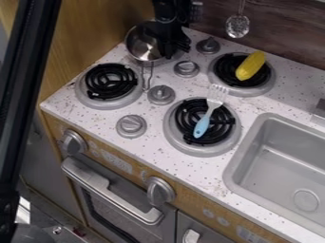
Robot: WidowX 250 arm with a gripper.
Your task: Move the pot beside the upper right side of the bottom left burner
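Note:
The black gripper (173, 46) hangs down at the top of the counter, over the right side of the metal pot (141, 46) and covering part of it. Whether it holds the rim cannot be made out. The silver pot stands at the upper left, its wire handle pointing down between the left burner and the knobs. Below and left of the pot is the bottom left burner (109, 84), a black coil in a grey ring with nothing on it.
A blue-handled fork (203, 124) lies across the lower right burner (179, 140). Yellow corn (251, 65) rests on the upper right burner. Grey knobs (161, 95) stand between the burners. The sink (279, 161) is at the right, and a ladle hangs near the back wall.

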